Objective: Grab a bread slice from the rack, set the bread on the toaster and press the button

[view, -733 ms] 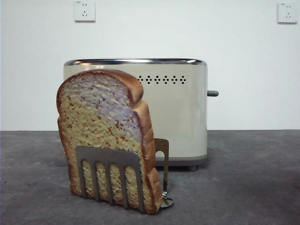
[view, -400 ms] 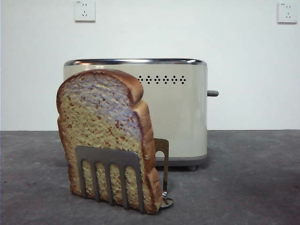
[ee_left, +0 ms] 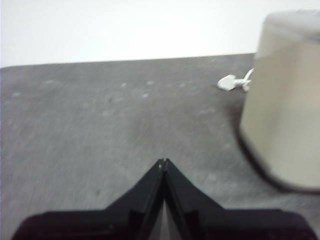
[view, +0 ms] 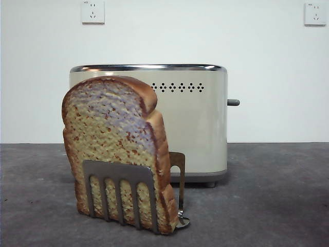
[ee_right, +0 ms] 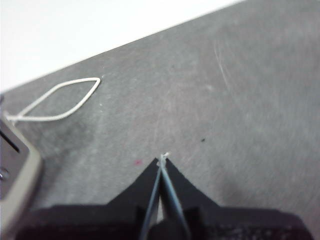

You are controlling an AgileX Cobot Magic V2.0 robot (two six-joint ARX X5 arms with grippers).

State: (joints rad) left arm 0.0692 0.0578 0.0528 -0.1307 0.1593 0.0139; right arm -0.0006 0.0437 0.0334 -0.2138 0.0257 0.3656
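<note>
Left gripper [ee_left: 164, 162] pinched closed, empty, over bare table [ee_left: 90, 115]; toaster [ee_left: 285, 100] just beside us. Right gripper [ee_right: 162, 157] likewise closed, empty. Nothing shifted since earlier frames: slice of bread [view: 110, 139] remains in rack [view: 121, 177]; pick not begun.

light: even, bright | front view: sharp, soft shadows | wrist views: blurred, wall overexposed

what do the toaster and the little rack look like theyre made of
Toaster: smooth cream shell, probably painted metal or plastic; the soft sheen leaves it open. Its top rim is mirror-bright, like chrome. Rack: thin, shiny grey plates, likely steel.
</note>
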